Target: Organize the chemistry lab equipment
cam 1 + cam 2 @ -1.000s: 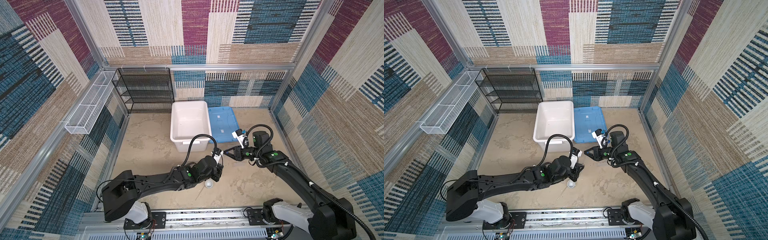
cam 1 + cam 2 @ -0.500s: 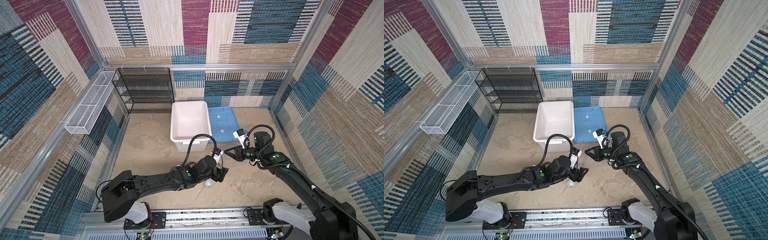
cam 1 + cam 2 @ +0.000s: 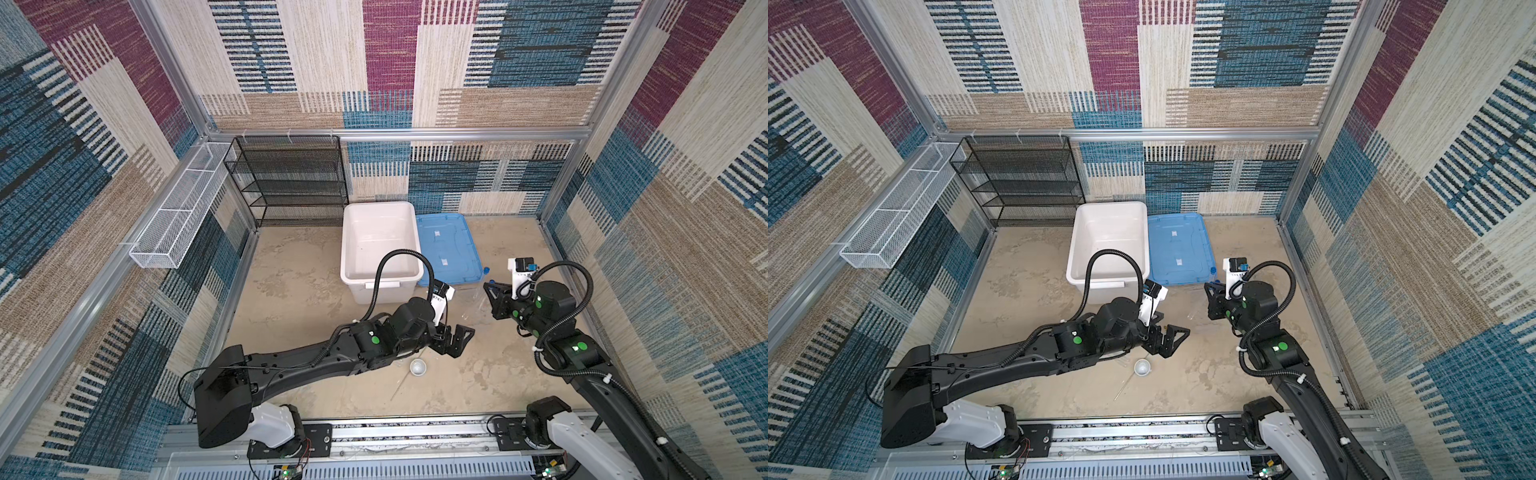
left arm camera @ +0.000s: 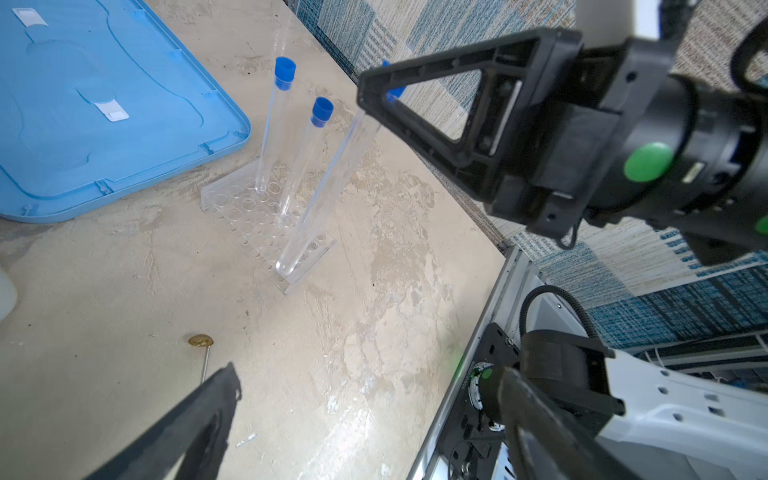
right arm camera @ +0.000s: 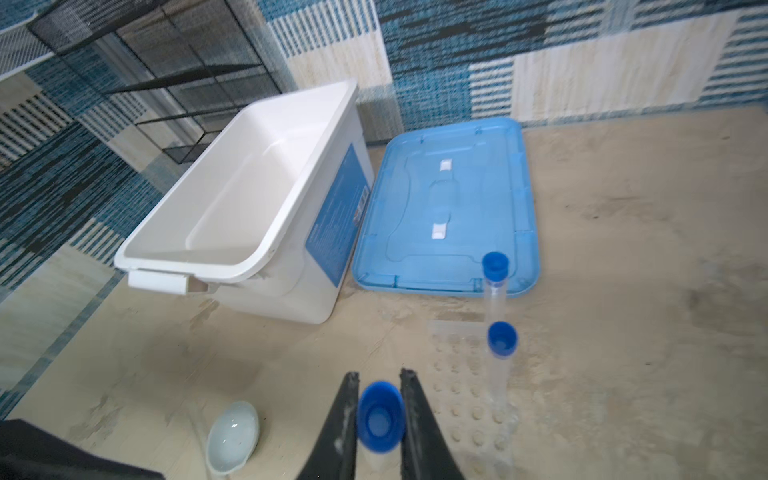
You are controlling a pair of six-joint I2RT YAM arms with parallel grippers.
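Observation:
My right gripper point(image 5: 379, 411) is shut on the blue cap end of a clear tube point(image 4: 328, 183). The tube hangs tilted, its bottom at the near edge of a clear rack point(image 4: 266, 216). Two more blue-capped tubes point(image 4: 270, 124) point(image 4: 303, 158) stand in the rack's holes. My left gripper point(image 3: 455, 338) point(image 4: 370, 415) is open and empty, well above the table, left of the rack. A small white dish point(image 3: 418, 367) point(image 5: 232, 436) lies just in front of it. A thin rod with a brass spoon tip point(image 4: 200, 340) lies beside the dish. In both top views the right gripper point(image 3: 1208, 289) sits by the lid's front corner.
A large white bin point(image 3: 378, 208) stands open at the back middle, with its blue lid point(image 3: 446, 249) flat on the table to its right. A black wire shelf point(image 3: 291, 183) stands at the back left. A white mesh basket point(image 3: 178, 224) hangs on the left wall.
My left gripper has gone from shut to wide open and risen a little. The right gripper still holds the tube and has moved up and to the right.

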